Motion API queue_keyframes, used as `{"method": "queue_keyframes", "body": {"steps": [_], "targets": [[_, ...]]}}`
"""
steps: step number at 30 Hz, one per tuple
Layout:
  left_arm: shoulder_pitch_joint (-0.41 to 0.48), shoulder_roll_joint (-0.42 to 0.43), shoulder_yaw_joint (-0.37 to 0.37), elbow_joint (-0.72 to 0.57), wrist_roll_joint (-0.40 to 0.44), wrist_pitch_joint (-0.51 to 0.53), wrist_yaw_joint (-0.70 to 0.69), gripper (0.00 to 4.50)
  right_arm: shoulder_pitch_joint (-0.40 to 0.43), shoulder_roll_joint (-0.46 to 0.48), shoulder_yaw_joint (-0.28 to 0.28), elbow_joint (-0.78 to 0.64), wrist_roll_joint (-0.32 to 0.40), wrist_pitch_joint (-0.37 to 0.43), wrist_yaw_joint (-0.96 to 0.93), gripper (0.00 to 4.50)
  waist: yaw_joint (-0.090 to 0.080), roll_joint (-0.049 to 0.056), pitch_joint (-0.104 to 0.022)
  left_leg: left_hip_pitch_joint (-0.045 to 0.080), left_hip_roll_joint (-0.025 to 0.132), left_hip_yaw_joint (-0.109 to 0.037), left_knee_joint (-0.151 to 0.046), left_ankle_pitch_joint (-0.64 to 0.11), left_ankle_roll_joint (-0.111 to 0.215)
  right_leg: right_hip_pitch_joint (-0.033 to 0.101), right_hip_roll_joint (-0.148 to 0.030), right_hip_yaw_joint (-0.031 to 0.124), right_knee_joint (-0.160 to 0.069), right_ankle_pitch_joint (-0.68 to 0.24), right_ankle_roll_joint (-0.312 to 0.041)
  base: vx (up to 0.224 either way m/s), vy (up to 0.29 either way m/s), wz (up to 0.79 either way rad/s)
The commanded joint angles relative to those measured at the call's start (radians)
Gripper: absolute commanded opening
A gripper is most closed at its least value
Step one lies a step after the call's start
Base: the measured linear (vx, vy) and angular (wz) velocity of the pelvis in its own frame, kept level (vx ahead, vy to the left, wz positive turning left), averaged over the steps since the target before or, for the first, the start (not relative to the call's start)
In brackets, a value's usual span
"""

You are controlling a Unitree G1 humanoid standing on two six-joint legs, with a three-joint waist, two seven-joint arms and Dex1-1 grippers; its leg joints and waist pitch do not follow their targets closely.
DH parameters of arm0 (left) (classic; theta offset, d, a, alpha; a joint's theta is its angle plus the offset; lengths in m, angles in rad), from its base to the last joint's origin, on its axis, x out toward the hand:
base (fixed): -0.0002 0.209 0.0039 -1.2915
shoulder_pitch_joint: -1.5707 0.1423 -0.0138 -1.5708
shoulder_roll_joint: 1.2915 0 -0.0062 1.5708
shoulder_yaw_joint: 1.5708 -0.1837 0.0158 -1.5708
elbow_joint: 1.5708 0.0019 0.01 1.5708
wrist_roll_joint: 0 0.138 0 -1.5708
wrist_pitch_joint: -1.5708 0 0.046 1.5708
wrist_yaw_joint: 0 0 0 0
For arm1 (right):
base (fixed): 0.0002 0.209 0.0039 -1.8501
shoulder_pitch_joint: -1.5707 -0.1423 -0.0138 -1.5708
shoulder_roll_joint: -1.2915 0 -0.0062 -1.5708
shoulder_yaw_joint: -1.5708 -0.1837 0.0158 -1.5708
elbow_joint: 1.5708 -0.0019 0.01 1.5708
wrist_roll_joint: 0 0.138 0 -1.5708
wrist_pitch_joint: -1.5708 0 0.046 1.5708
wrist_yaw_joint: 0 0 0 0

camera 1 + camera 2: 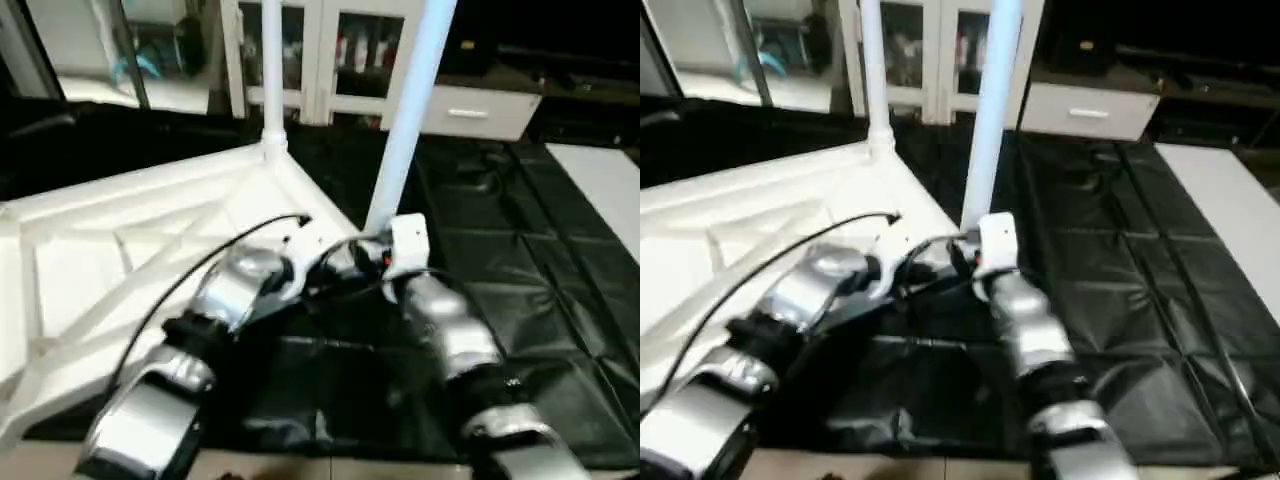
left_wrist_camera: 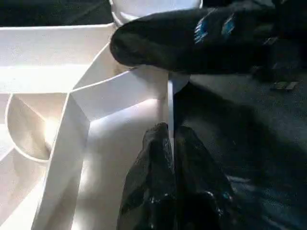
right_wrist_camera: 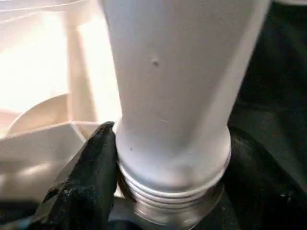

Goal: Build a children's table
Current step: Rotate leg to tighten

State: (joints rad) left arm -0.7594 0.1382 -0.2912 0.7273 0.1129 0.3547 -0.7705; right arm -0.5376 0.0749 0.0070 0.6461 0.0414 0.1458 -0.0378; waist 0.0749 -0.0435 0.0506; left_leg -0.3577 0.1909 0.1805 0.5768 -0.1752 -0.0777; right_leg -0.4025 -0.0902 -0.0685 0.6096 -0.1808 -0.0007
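White plastic table top (image 1: 150, 230) lies upside down on the black-covered desk (image 1: 540, 280), ribbed underside up, diagonal ribs running to round corner sockets. One leg (image 1: 272, 70) already stands in the far corner socket. A second leg (image 1: 405, 110), a long smooth tapered tube, stands nearly upright at the near corner, leaning slightly. Its threaded end (image 3: 168, 191) shows grooved rings just above the socket, so it looks not fully seated.

Right end effector (image 3: 168, 158) is clamped on that leg's base, black fingers (image 3: 91, 177) on either side. Left end effector (image 2: 170, 163) has its fingers pressed together on a thin rib edge of the top, likely bracing it.

Step in hand: fitting leg two. Next probably needs turning or pressing the leg down while the top stays steady. Desk cover is creased, glossy black sheet.
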Motion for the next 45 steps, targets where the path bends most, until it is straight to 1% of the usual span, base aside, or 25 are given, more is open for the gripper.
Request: {"method": "queue_keyframes", "body": {"steps": [1, 2, 5, 7, 8, 9, 11, 13, 15, 17, 18, 19, 21, 23, 24, 25, 26, 29, 31, 32, 34, 35, 39, 41, 45], "targets": [[0.001, -0.018, -0.017, 0.033, 0.008, -0.009, 0.008, 0.00, 0.022, 0.004, 0.006, -0.002, -0.060, -0.014, -0.099, 2.72, -0.002, 0.011, -0.061, 0.011, 0.031, -0.015, -0.079, -0.313, -0.041, 0.033, -0.053, 0.046, -0.086, -0.278, -0.157, 0.000, 0.000, 0.00], [0.003, -0.018, -0.017, 0.030, 0.006, -0.009, 0.008, 0.00, 0.022, 0.017, 0.002, -0.016, -0.044, -0.058, -0.077, 2.72, 0.001, 0.010, -0.061, 0.012, 0.033, -0.014, -0.078, -0.314, -0.032, 0.033, -0.056, 0.047, -0.085, -0.265, -0.156, 0.000, 0.000, 0.00], [0.003, -0.017, -0.017, 0.033, 0.004, -0.011, 0.008, 0.00, 0.020, 0.024, -0.004, -0.019, -0.026, -0.072, -0.061, 2.72, 0.005, 0.013, -0.059, 0.009, 0.032, -0.013, -0.080, -0.307, -0.017, 0.037, -0.054, 0.048, -0.085, -0.246, -0.154, 0.000, 0.000, 0.00], [0.011, -0.009, -0.018, 0.029, 0.003, -0.018, -0.005, 0.00, 0.015, 0.023, -0.012, -0.040, 0.010, -0.089, 0.000, 2.72, 0.006, 0.009, -0.057, 0.008, 0.032, -0.013, -0.081, -0.316, -0.013, 0.037, -0.055, 0.047, -0.087, -0.272, -0.150, 0.000, 0.000, 0.00], [0.013, -0.007, -0.018, 0.027, 0.002, -0.020, -0.009, 0.00, 0.016, 0.021, -0.013, -0.045, 0.014, -0.091, 0.009, 2.72, 0.007, 0.012, -0.057, 0.009, 0.032, -0.013, -0.080, -0.319, -0.011, 0.038, -0.056, 0.048, -0.088, -0.278, -0.147, 0.000, 0.000, 0.00], [0.020, 0.002, -0.021, 0.021, 0.002, -0.027, -0.030, 0.00, 0.023, 0.006, -0.022, -0.074, 0.032, -0.097, 0.042, 3.28, 0.006, 0.012, -0.056, 0.008, 0.033, -0.014, -0.082, -0.321, -0.011, 0.037, -0.056, 0.048, -0.089, -0.285, -0.145, 0.000, 0.000, 0.00], [0.023, 0.007, -0.024, 0.020, 0.003, -0.030, -0.041, 0.00, 0.028, -0.004, -0.028, -0.090, 0.041, -0.095, 0.054, 3.42, 0.008, 0.014, -0.059, 0.006, 0.035, -0.014, -0.080, -0.291, -0.008, 0.041, -0.056, 0.049, -0.081, -0.228, -0.156, 0.000, 0.000, 0.00], [0.030, 0.016, -0.029, 0.012, 0.006, -0.028, -0.055, 0.00, 0.042, -0.036, -0.030, -0.123, 0.055, -0.086, 0.101, 3.75, 0.009, 0.013, -0.059, 0.005, 0.034, -0.012, -0.078, -0.262, 0.001, 0.044, -0.055, 0.049, -0.077, -0.182, -0.166, 0.000, 0.000, 0.00], [0.039, 0.030, -0.038, -0.003, 0.008, -0.023, -0.079, 0.00, 0.068, -0.098, -0.026, -0.178, 0.081, -0.052, 0.204, 3.83, 0.014, 0.013, -0.059, 0.007, 0.034, -0.010, -0.076, -0.249, 0.013, 0.047, -0.054, 0.049, -0.077, -0.163, -0.172, 0.000, 0.000, 0.00], [0.043, 0.037, -0.042, -0.011, 0.008, -0.021, -0.093, 0.00, 0.075, -0.127, -0.024, -0.197, 0.098, -0.023, 0.261, 3.95, 0.016, 0.012, -0.060, 0.003, 0.033, -0.010, -0.074, -0.223, 0.024, 0.053, -0.054, 0.049, -0.074, -0.137, -0.184, 0.000, 0.000, 0.00], [0.049, 0.044, -0.050, -0.022, 0.008, -0.017, -0.110, 0.00, 0.079, -0.169, -0.010, -0.207, 0.106, -0.001, 0.339, 4.11, 0.015, 0.011, -0.061, 0.003, 0.032, -0.009, -0.073, -0.217, 0.027, 0.052, -0.054, 0.048, -0.074, -0.133, -0.189, 0.000, 0.000, 0.00], [0.062, 0.059, -0.063, -0.042, 0.009, -0.010, -0.144, 0.00, 0.084, -0.250, 0.015, -0.226, 0.122, 0.039, 0.487, 4.22, 0.015, 0.011, -0.062, 0.003, 0.032, -0.010, -0.072, -0.221, 0.037, 0.059, -0.051, 0.045, -0.073, -0.125, -0.201, 0.000, 0.000, 0.00], [0.071, 0.069, -0.073, -0.055, 0.010, -0.005, -0.170, 0.00, 0.086, -0.305, 0.027, -0.235, 0.137, 0.059, 0.584, 4.31, 0.020, 0.011, -0.060, 0.003, 0.036, -0.007, -0.068, -0.201, 0.054, 0.056, -0.054, 0.049, -0.072, -0.094, -0.220, 0.000, 0.000, 0.00], [0.082, 0.084, -0.090, -0.073, 0.008, -0.004, -0.209, 0.00, 0.083, -0.378, 0.054, -0.224, 0.133, 0.061, 0.700, 4.47, 0.020, 0.012, -0.058, 0.003, 0.034, -0.007, -0.068, -0.224, 0.053, 0.056, -0.056, 0.046, -0.078, -0.151, -0.223, 0.000, 0.000, 0.00], [0.082, 0.084, -0.090, -0.073, 0.008, -0.004, -0.209, 0.00, 0.083, -0.378, 0.054, -0.224, 0.133, 0.061, 0.700, 4.47, 0.019, 0.011, -0.059, 0.003, 0.036, -0.008, -0.069, -0.230, 0.049, 0.057, -0.057, 0.045, -0.078, -0.167, -0.222, 0.000, 0.000, 0.00], [0.099, 0.105, -0.116, -0.108, -0.001, 0.001, -0.280, 0.00, 0.078, -0.452, 0.086, -0.195, 0.138, 0.052, 0.853, 4.47, 0.020, 0.014, -0.058, 0.004, 0.035, -0.008, -0.069, -0.243, 0.045, 0.055, -0.057, 0.046, -0.080, -0.193, -0.221, 0.000, 0.000, 0.00], [0.107, 0.115, -0.129, -0.128, -0.008, 0.006, -0.318, 0.00, 0.073, -0.480, 0.094, -0.172, 0.143, 0.042, 0.922, 4.47, 0.020, 0.012, -0.056, 0.006, 0.039, -0.009, -0.070, -0.261, 0.044, 0.054, -0.057, 0.045, -0.084, -0.215, -0.223, 0.000, 0.000, 0.00], [0.121, 0.131, -0.150, -0.158, -0.015, 0.019, -0.371, 0.00, 0.058, -0.519, 0.100, -0.122, 0.158, 0.021, 1.031, 4.47, 0.021, 0.008, -0.055, 0.006, 0.039, -0.008, -0.069, -0.274, 0.050, 0.051, -0.058, 0.045, -0.086, -0.238, -0.235, 0.000, 0.000, 0.00], [0.124, 0.134, -0.153, -0.165, -0.013, 0.023, -0.378, 0.00, 0.053, -0.529, 0.103, -0.109, 0.161, 0.023, 1.057, 4.47, 0.022, 0.006, -0.057, 0.006, 0.041, -0.009, -0.068, -0.265, 0.049, 0.051, -0.060, 0.044, -0.083, -0.236, -0.241, 0.000, 0.000, 0.00], [0.127, 0.136, -0.155, -0.173, -0.012, 0.026, -0.384, 0.00, 0.045, -0.540, 0.111, -0.091, 0.158, 0.017, 1.088, 4.47, 0.023, 0.002, -0.056, 0.007, 0.040, -0.008, -0.068, -0.259, 0.051, 0.050, -0.059, 0.044, -0.084, -0.236, -0.240, 0.000, 0.000, 0.00], [0.134, 0.141, -0.157, -0.187, -0.014, 0.034, -0.389, 0.00, 0.030, -0.549, 0.121, -0.064, 0.151, 0.008, 1.126, 4.47, 0.024, 0.004, -0.058, 0.007, 0.042, -0.009, -0.067, -0.252, 0.053, 0.051, -0.060, 0.043, -0.081, -0.232, -0.248, 0.000, 0.000, 0.00], [0.138, 0.146, -0.159, -0.200, -0.017, 0.042, -0.393, 0.00, 0.016, -0.546, 0.127, -0.044, 0.144, -0.011, 1.134, 4.47, 0.026, -0.001, -0.058, 0.007, 0.042, -0.008, -0.066, -0.244, 0.055, 0.050, -0.060, 0.043, -0.080, -0.224, -0.248, 0.000, 0.000, 0.00], [0.146, 0.153, -0.159, -0.215, -0.018, 0.050, -0.396, 0.00, 0.002, -0.532, 0.142, -0.027, 0.135, -0.031, 1.142, 4.47, 0.027, 0.001, -0.060, 0.005, 0.041, -0.008, -0.065, -0.216, 0.060, 0.051, -0.059, 0.043, -0.075, -0.198, -0.251, 0.000, 0.000, 0.00], [0.153, 0.160, -0.161, -0.227, -0.017, 0.055, -0.401, 0.00, -0.015, -0.504, 0.136, -0.001, 0.130, -0.050, 1.134, 4.47, 0.026, -0.001, -0.061, 0.005, 0.041, -0.008, -0.065, -0.218, 0.060, 0.051, -0.060, 0.042, -0.075, -0.199, -0.254, 0.000, 0.000, 0.00], [0.157, 0.164, -0.163, -0.236, -0.015, 0.060, -0.404, 0.00, -0.030, -0.479, 0.140, 0.020, 0.134, -0.063, 1.140, 4.47, 0.027, 0.003, -0.061, 0.007, 0.042, -0.008, -0.065, -0.211, 0.059, 0.050, -0.059, 0.043, -0.072, -0.184, -0.257, 0.000, 0.000, 0.00]]}}
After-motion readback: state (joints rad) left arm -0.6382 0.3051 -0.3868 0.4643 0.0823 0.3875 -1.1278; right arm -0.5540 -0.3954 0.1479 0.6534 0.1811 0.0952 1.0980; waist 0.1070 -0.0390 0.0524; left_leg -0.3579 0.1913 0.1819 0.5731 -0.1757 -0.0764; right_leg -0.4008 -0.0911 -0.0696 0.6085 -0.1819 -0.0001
